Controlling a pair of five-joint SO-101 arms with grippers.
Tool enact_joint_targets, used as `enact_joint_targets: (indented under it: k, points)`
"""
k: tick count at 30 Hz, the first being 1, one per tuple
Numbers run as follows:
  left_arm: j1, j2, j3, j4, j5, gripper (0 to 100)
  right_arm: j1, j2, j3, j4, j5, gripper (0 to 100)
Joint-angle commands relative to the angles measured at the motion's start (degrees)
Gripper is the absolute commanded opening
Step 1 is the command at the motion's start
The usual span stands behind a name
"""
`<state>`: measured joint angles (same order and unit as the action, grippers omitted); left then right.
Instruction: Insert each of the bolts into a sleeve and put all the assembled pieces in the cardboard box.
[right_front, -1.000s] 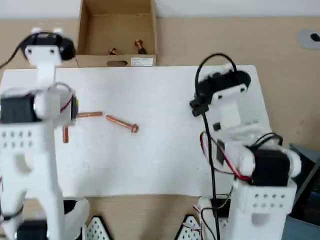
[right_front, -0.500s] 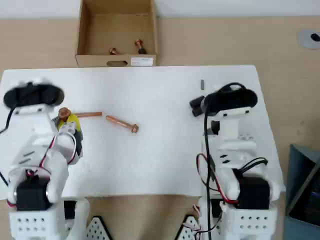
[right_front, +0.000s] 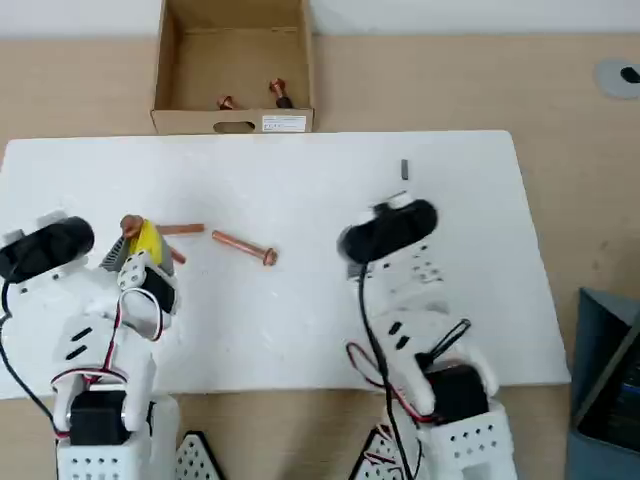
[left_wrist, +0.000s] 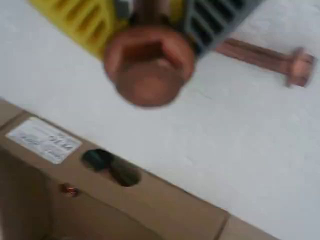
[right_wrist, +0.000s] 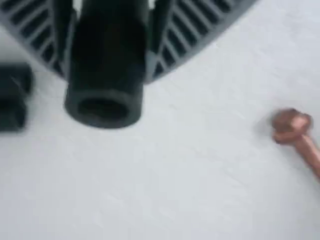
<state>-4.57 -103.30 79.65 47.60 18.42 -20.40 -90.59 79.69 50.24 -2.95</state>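
My left gripper (right_front: 135, 240), with one yellow and one grey finger, is shut on a copper bolt (right_front: 130, 226) near the mat's left side; the left wrist view has its hex head (left_wrist: 149, 65) end-on. Two loose bolts lie just beside it, one partly hidden by the gripper. Over the middle of the mat, my right gripper (right_front: 358, 243) is shut on a black sleeve (right_wrist: 105, 75) with its bore facing the camera. Two more black sleeves lie farther back. The cardboard box (right_front: 165, 70) holds two assembled pieces (right_front: 278, 92).
The white foam mat (right_front: 300, 320) covers most of the wooden table. The box stands just past the mat's far edge, and its front wall (left_wrist: 125, 200) is near in the left wrist view. A dark bin (right_front: 605, 380) sits at the right edge.
Both arms have folded back toward the table's front. The left gripper took a bolt off the mat and lifted it. The right gripper swung left with the sleeve.
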Motion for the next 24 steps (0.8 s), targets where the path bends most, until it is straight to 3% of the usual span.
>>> enact_joint_targets:
  k: [1,9,14,20,24]
  points:
    - [3.4,-1.2,-0.3,-3.2,4.3,0,-4.4,-2.7,2.2,-4.1,-0.2,0.9]
    - [15.2,-1.3,-0.4,-9.8,8.4,0,-13.8,-7.7,3.3,-4.4,-0.1,0.9]
    - [18.6,-1.3,-0.4,-15.4,8.4,0,-18.2,-11.0,4.2,-4.2,4.0,0.9]
    - [23.3,-1.3,-4.3,-14.8,8.3,0,-19.6,-15.3,7.4,-4.0,10.1,0.9]
    - [25.9,-1.1,-8.8,-9.4,8.2,0,-19.7,-18.9,9.9,-4.1,13.5,0.9]
